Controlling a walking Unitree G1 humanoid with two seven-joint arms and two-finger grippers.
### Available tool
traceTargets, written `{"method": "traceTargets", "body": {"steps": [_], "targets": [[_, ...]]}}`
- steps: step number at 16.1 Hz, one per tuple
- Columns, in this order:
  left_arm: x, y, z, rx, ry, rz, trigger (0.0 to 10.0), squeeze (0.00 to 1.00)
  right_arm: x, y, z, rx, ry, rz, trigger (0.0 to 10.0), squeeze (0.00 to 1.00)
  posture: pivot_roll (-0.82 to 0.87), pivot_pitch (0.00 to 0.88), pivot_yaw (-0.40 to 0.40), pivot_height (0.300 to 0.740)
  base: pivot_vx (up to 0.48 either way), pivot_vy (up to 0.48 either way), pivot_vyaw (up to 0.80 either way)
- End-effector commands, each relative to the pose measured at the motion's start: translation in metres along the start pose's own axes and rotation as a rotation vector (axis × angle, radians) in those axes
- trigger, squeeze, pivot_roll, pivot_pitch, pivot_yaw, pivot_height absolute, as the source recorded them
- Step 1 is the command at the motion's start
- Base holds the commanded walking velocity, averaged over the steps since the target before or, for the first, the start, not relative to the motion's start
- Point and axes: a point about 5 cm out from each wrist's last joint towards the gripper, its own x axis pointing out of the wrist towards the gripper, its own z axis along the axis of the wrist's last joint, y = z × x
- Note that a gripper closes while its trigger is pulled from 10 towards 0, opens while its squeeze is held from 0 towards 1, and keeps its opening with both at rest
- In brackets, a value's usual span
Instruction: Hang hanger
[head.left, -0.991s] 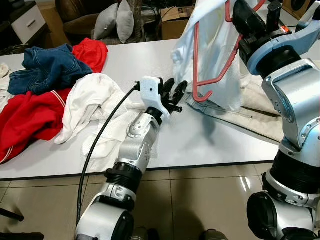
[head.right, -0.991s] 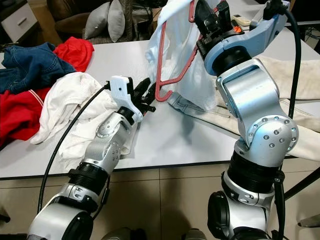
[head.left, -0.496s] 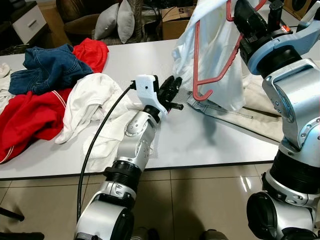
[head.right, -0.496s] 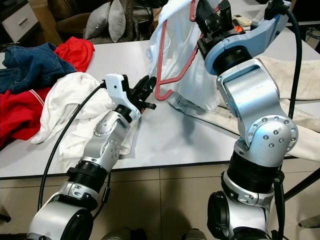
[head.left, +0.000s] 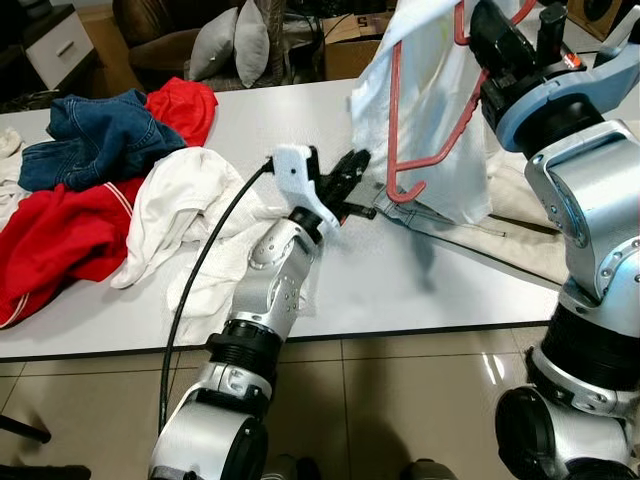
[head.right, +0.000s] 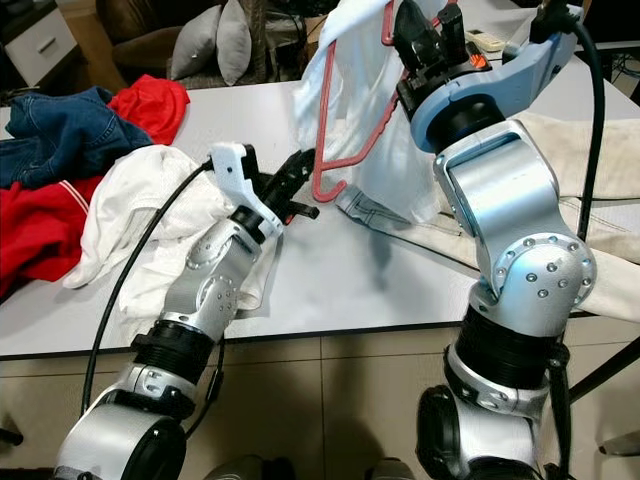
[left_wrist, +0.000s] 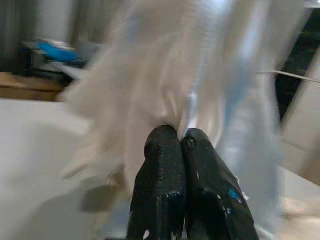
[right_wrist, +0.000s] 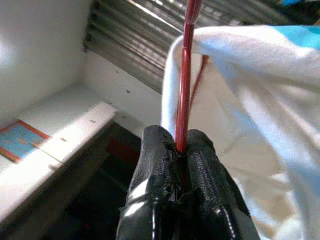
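My right gripper (right_wrist: 181, 145) is shut on the upper part of a red hanger (head.left: 391, 120) and holds it up over the white table (head.left: 400, 290). A white garment (head.left: 430, 90) is draped over the hanger and hangs down to the table. The hanger's lower corner (head.right: 322, 190) pokes out below the cloth. My left gripper (head.left: 352, 172) reaches across the table to the garment's lower left edge. In the left wrist view its fingers (left_wrist: 165, 165) are pressed together, tips against the white cloth (left_wrist: 200, 75); I cannot tell if cloth is pinched between them.
Clothes lie on the table's left side: blue jeans (head.left: 95, 135), red garments (head.left: 60, 240) and a crumpled white garment (head.left: 190, 210) beside my left forearm. Pale trousers (head.left: 510, 220) lie under the hanging garment at the right. Cushions (head.left: 235, 40) sit behind the table.
My left gripper's fingers were spread a second ago; they have closed at the garment's lower edge. The right gripper and hanger have stayed put.
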Motion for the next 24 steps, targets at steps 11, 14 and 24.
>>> {"method": "traceTargets", "body": {"steps": [11, 14, 24], "targets": [[-0.048, 0.059, 0.075, 0.419, 0.203, -0.117, 0.0, 0.00, -0.032, -0.046, -0.025, -0.148, 0.069, -0.167, 10.0, 0.00, -0.15, 0.028, 0.146, 0.740, 0.000, 0.000, 0.00], [-0.025, 0.075, 0.137, 0.507, 0.069, -0.022, 0.0, 0.00, -0.034, -0.037, -0.022, -0.012, 0.016, -0.121, 10.0, 0.00, -0.13, 0.014, 0.164, 0.740, 0.000, 0.000, 0.00], [0.030, 0.051, 0.204, 0.661, -0.050, -0.067, 0.0, 0.00, -0.049, -0.063, -0.081, -0.131, 0.258, -0.213, 10.0, 0.00, -0.11, 0.000, 0.217, 0.740, 0.000, 0.000, 0.00]]}}
